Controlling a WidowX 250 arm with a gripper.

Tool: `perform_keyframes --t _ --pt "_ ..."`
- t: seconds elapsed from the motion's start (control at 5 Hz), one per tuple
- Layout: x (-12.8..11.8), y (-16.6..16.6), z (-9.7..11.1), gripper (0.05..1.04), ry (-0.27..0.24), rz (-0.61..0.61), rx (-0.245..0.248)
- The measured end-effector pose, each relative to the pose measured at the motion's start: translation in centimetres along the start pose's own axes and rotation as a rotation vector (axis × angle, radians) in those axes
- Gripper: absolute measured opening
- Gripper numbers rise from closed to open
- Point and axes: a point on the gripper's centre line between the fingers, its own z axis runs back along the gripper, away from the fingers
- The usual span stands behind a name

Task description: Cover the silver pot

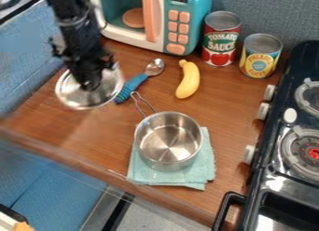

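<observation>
At the upper left, my gripper [91,84] hangs down at the centre of the round silver lid [73,96], shut on it at its knob. The lid lies left of the spoon's blue handle, to the left of the pot. Near the middle of the counter, the silver pot [168,140] stands upright and uncovered on a folded teal cloth [194,173]. Its wire handle points up and to the left, towards the spoon. The pot's inside shows bare metal.
Between lid and banana [188,80] lies a spoon [133,85] with a blue handle. Behind are a toy microwave [181,27], a tomato can [220,39] and a yellow-labelled can [260,56]. A stove [288,169] borders the right; the counter's front edge [100,165] runs below the pot.
</observation>
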Motion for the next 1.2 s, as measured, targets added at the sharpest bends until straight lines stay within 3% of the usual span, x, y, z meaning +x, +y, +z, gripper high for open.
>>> perform_keyframes --t 0.2,0.6,0.8,1.2 --pt "0.1 -3.9 2.3 0.279 -0.053 -0.049 -0.041" --pt "-1.0 -11.1 1.5 0.279 -0.027 -0.208 -0.112" --pt "-1.4 -13.3 -0.2 0.279 0.017 -0.255 -0.113" --pt "-1.8 -13.5 -3.1 0.279 0.090 -0.260 -0.074"
